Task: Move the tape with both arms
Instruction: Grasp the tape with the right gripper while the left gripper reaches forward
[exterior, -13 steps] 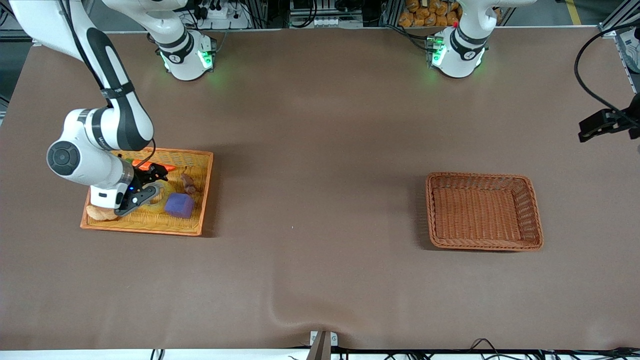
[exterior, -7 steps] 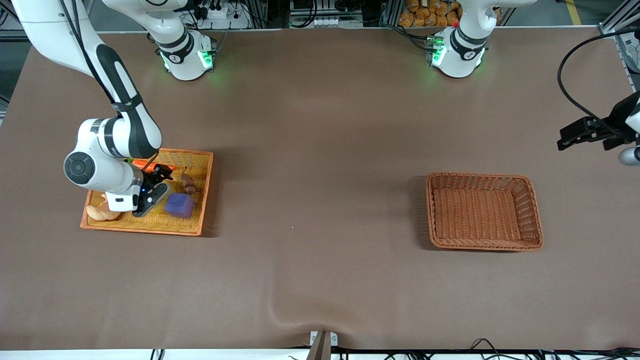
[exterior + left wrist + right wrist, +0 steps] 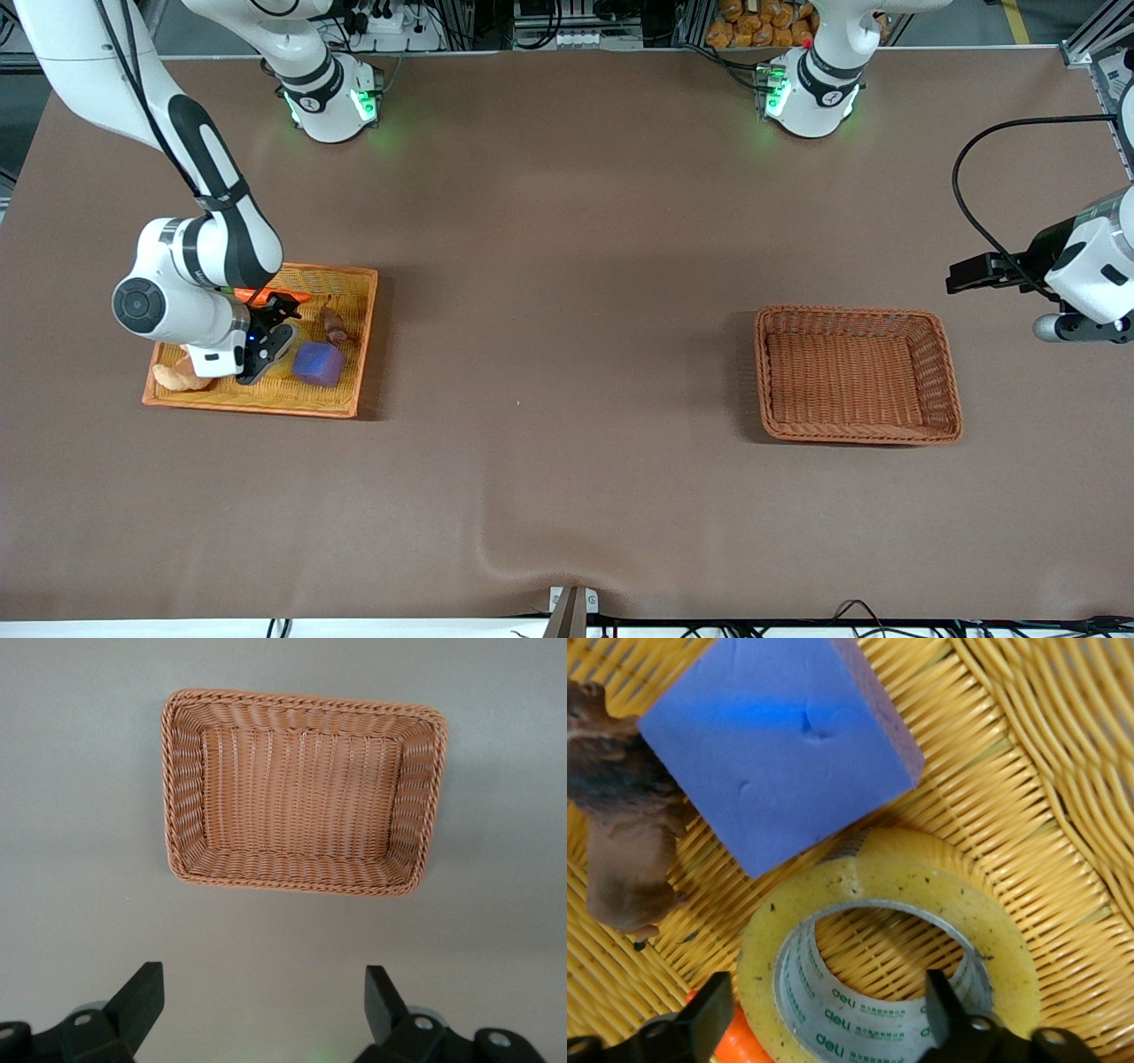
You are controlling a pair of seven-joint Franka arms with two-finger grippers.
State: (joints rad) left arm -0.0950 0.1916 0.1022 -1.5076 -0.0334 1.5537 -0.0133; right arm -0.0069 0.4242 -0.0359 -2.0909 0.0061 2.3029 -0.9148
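The tape (image 3: 873, 890), a translucent yellow ring with a pale printed core, lies flat in the yellow tray (image 3: 1063, 744) against the purple cube (image 3: 780, 744). My right gripper (image 3: 824, 1019) is open low over it, one fingertip (image 3: 709, 1010) outside the ring and the other over its hole. In the front view the right gripper (image 3: 266, 341) hides most of the tape (image 3: 287, 356). My left gripper (image 3: 966, 273) is open and empty in the air over bare table at the left arm's end, beside the brown wicker basket (image 3: 855, 434); it also shows in the left wrist view (image 3: 264, 1001).
The tray (image 3: 341, 403) also holds the purple cube (image 3: 319, 363), a brown lump (image 3: 335, 326), an orange thing (image 3: 276, 296) and a tan piece (image 3: 177, 377). The brown basket (image 3: 301, 881) is empty. A black cable loops from the left wrist.
My right gripper has sunk lower into the tray and covers the tape, fingers still open. My left arm has swung in from the table's edge toward the brown basket.
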